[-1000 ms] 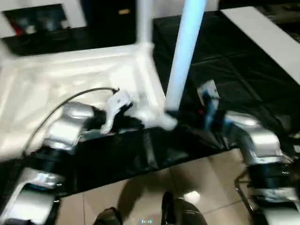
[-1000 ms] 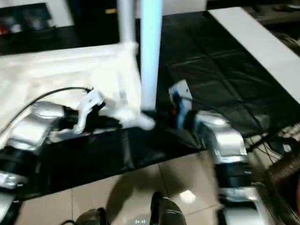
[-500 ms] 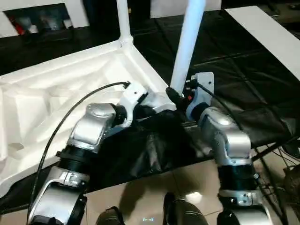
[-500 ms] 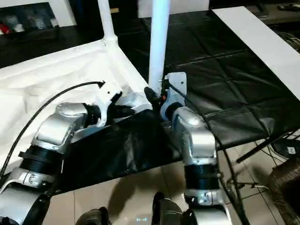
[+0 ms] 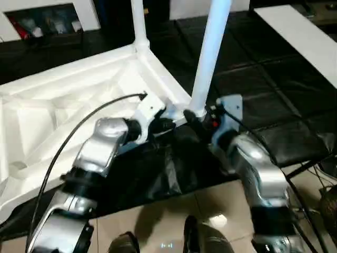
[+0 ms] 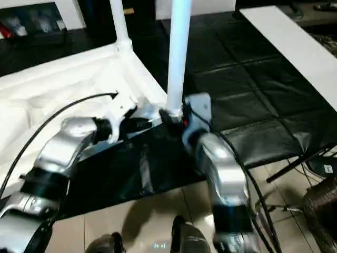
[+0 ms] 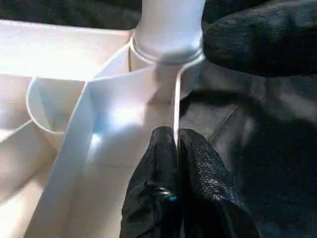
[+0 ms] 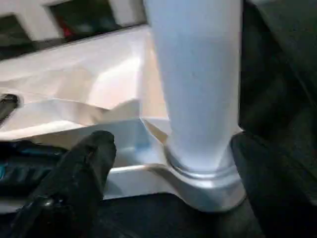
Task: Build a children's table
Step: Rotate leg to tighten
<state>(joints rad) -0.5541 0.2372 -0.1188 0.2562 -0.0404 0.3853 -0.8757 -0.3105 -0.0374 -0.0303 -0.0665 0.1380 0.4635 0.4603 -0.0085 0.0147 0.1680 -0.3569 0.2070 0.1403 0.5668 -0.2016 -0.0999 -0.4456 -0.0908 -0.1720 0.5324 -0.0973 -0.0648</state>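
Table top (image 5: 63,110) upside down on the black-covered surface (image 5: 274,79), ribbed underside facing up, filling the left half and centre of the head-camera frame. Two legs already standing in corner sockets: far leg (image 5: 138,23) at the upper centre, near leg (image 5: 210,52) rising from the socket (image 8: 208,186) at frame centre, right between the two arms. Near leg looking seated in the wrist views, its collar sitting flush on the socket rim, though how firmly it is pushed home cannot be told.

Left gripper (image 7: 176,148) at centre frame, jaws pressed together on the thin edge wall of the top just beside that socket, pinching it and steadying the corner. Right gripper (image 8: 173,163) low at the base of the near leg, jaws spread wide with one black finger (image 8: 81,163) on either side of the leg and clear of it, holding nothing.

Judged progress: about halfway. Two of four legs up along the right-hand edge of the top as framed. Remaining corners toward the left of the frame not clearly readable, one at the lower left appearing bare with no leg rising from it. Loose legs not made out anywhere. Still to do, by this reading: fetch and seat the remaining legs, then turn the table onto its feet.
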